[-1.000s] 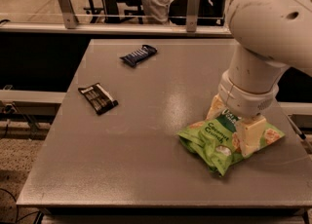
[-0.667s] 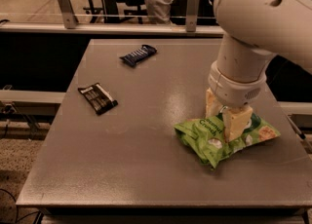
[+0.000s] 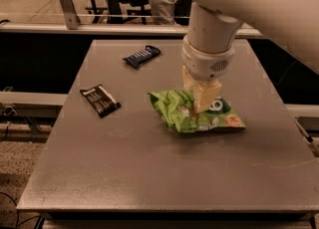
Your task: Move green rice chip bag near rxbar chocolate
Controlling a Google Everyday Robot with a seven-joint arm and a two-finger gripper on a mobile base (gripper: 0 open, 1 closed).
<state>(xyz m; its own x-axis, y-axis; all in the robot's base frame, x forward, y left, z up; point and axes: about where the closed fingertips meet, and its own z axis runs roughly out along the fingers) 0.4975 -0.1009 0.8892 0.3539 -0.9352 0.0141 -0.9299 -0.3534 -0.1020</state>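
The gripper [image 3: 199, 102] stands low over the table [image 3: 149, 173], wrist vertical, with its two fingers drawn together on the upper middle of the bag [image 3: 174, 114]. The grip reads as closed on the crinkled film. Against the views from one second ago and shortly after, the gripper has travelled toward the camera-left side of the table, and the bag has travelled with it. The bag sits directly beneath and around the fingertips, its crumpled end leading on the camera-left side of the gripper and its flatter end trailing to the camera-right. The rxbar [image 3: 100, 100] has not moved. It lies to the camera-left of the gripper at about the same depth, with bare table between it and the bag's leading edge. The blue bar [image 3: 142, 56] is likewise unmoved, beyond the gripper and to its camera-left, clear of the bag. The shift indicates that the transport step is under way and the grip is holding. The gap to the rxbar has narrowed but is not closed, so further travel to camera-left is judged necessary before release.
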